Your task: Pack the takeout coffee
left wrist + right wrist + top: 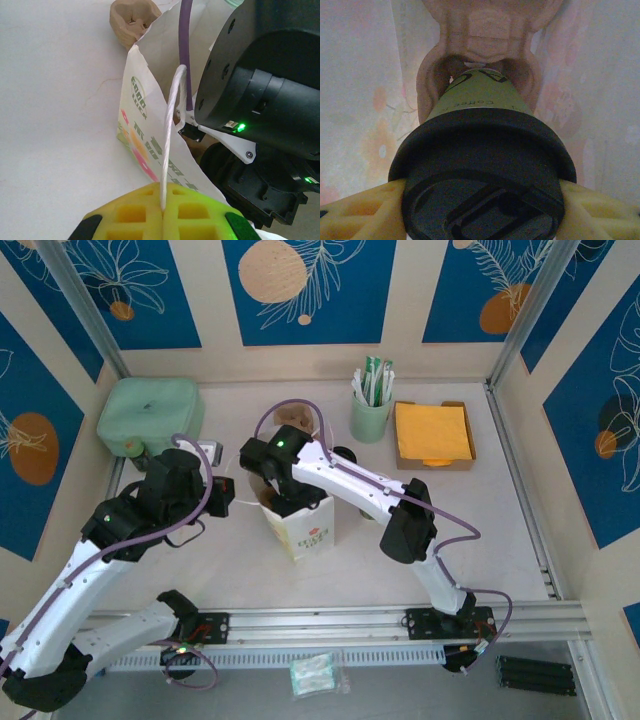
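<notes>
The takeout coffee (pixel 479 100), olive-green band under a black lid (pixel 482 165), sits between the yellow fingers (pixel 362 212) of my right gripper (pixel 482 212), which is shut on the lid itself. The cup hangs inside the white paper bag (pixel 302 527), its paper walls (pixel 360 75) close on both sides. Its base points into the ring of a brown pulp cup holder (pixel 480 35) below. My right gripper (pixel 277 490) reaches down into the bag's mouth. My left gripper (pixel 163 214) is shut on the bag's white string handle (pixel 170 135), beside the bag (pixel 145 145) at its left.
A mint-green cup of sachets (pixel 370 417) and a cardboard tray of orange napkins (pixel 432 435) stand at the back right. A pale green box (pixel 150 415) sits at the back left. Another brown pulp holder (pixel 131 22) lies behind the bag. The right wrist (pixel 270 95) crowds the bag's opening.
</notes>
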`<state>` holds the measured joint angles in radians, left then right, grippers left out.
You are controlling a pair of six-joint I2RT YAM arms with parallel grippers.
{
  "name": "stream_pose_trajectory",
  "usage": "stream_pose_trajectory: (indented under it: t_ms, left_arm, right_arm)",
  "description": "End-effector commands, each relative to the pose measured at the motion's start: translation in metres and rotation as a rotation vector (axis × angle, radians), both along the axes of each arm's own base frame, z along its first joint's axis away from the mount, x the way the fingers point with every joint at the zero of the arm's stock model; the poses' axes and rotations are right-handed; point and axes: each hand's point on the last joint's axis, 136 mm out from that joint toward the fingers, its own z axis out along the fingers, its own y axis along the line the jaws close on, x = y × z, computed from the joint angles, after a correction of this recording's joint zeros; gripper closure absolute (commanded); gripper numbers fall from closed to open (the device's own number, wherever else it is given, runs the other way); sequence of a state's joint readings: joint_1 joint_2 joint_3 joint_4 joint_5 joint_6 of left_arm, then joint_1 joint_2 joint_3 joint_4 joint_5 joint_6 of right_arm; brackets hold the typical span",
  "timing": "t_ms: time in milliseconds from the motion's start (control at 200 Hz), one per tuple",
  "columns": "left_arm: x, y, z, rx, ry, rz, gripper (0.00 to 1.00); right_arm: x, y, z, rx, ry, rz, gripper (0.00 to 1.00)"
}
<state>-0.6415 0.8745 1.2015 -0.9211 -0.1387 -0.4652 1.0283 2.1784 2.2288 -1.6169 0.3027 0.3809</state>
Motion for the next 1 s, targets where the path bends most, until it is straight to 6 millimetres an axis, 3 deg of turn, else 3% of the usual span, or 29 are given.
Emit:
stream_pose_trajectory:
  t_ms: [0, 595, 995]
  left_arm:
    - [0.0027, 0.0028, 0.0062, -0.005, -0.016, 0.017, 1.00]
    - [0.0034, 0.0016, 0.0052, -0.006, -0.012, 0.016, 1.00]
    - [0.0029, 0.0013, 0.0064, -0.010, -0.014, 0.013, 1.00]
  right_arm:
    - [-0.0230, -0.0297, 0.0103, -0.112, 0.088, 0.011, 0.39]
    - [-0.0215, -0.0296, 0.0114, -0.108, 0.083, 0.010, 0.38]
    - [-0.0187, -0.0290, 0.0134, -0.109, 0.060, 0.013, 0.27]
